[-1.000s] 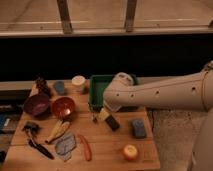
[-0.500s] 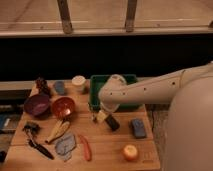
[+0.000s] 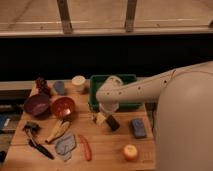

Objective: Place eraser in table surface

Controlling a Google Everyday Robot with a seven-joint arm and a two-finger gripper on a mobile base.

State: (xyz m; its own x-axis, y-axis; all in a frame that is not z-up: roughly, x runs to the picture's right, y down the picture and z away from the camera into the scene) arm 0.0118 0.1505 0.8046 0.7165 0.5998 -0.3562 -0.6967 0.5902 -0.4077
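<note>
1. Along the left edge, the brush [image 3: 39,145], the purple bowl [image 3: 36,105] and the red bowl [image 3: 63,106] lie just as they did 1 second ago.
2. Nothing has shifted further in either: the banana [image 3: 59,130] and cloth [image 3: 66,145] stay near the front edge, and the cup [image 3: 78,82] stays at the back edge.
3. The gripper [image 3: 101,118] hangs low, just in front of the tray [image 3: 125,77] and about midway along the bench. It has barely moved in the last 0.5 seconds.
4. The eraser [image 3: 112,122] lies tilted against the gripper's right side, down at the table [image 3: 107,152]. It has kept this spot for the whole 1 second. I cannot tell whether it rests fully on the wood.
5. The gripper is open and does not grip the eraser.
6. The blue block [image 3: 138,127] sits just right of the eraser without touching it, and the apple [image 3: 130,151] sits near the front edge. Both are unmoved.
7. The clear change is on the right. The arm [image 3: 150,87] now fills far more of that side than 1 second ago and hides the bench's right edge.
8. My reading is that the carry has not begun, since the open gripper has yet to close on the eraser. What probably comes next is lowering further and closing on the eraser.
</note>
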